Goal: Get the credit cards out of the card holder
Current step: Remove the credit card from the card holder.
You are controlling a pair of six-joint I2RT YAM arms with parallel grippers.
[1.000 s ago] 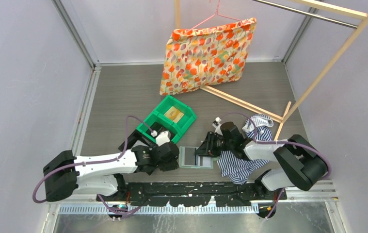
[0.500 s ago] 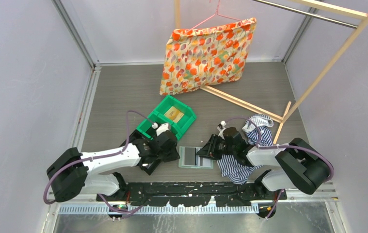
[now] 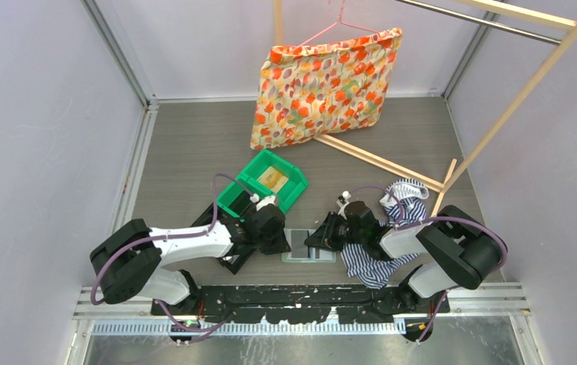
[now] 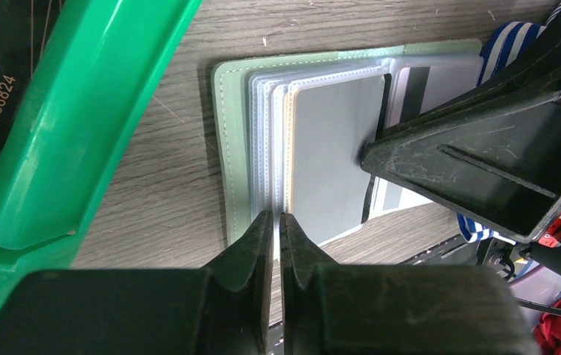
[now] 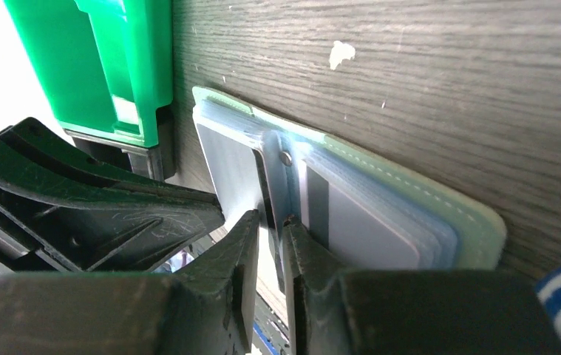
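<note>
Open for inspection: the sage-green card holder (image 4: 224, 140) lies spread flat on the wood-grain table (image 4: 159, 185), just beside a bright green bin (image 4: 77, 133). Its pale-green inner face is turned up, and its clear stitched sleeves are fanned like pages. Greyish-white credit cards (image 4: 332, 148) sit tucked in the sleeves on both halves, one showing a dark stripe.

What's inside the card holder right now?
The open card holder holds stacked clear sleeves, a greyish-white card topmost, a dark-striped card opposite. Lower sleeves are covered; count unknown.
</note>
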